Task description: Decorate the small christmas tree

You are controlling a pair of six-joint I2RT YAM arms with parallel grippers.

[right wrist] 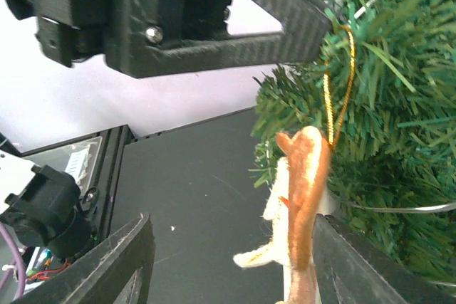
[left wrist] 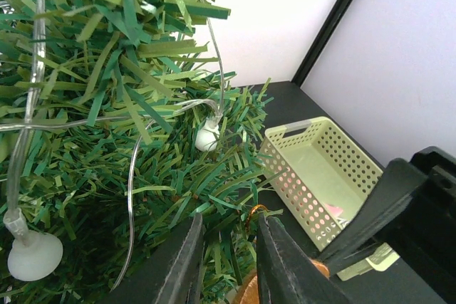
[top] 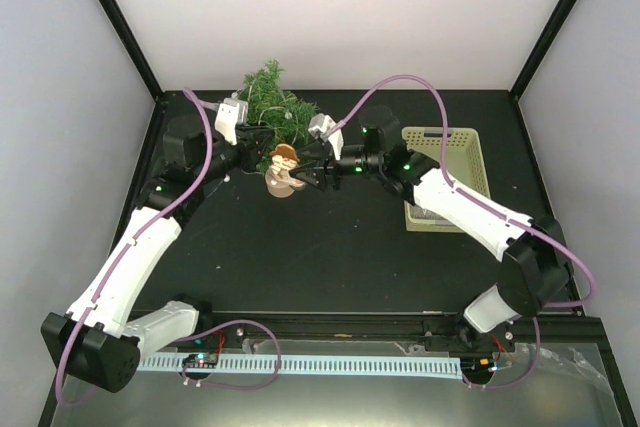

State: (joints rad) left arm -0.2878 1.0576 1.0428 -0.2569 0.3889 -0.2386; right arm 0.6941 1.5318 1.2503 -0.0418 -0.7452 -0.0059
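I see the small christmas tree (top: 275, 102) standing at the desk's (top: 330, 257) far edge, left of centre. The left claw (left wrist: 229, 236) has its fingers nearly together with the gold loop (right wrist: 335, 83) between them; I cannot tell whether it pinches. The right claw (right wrist: 235, 247) is spread, flanking the hanging ornament (right wrist: 303, 197). A basket (top: 440, 133) sits near the right edge.

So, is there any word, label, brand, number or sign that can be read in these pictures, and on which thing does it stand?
None: no text can be read in any of the three views.
small christmas tree: no tag or label shows.
hanging ornament: no writing shows on it or on its gold loop.
pale green basket: no label shows on its walls; what lies inside is too small to tell.
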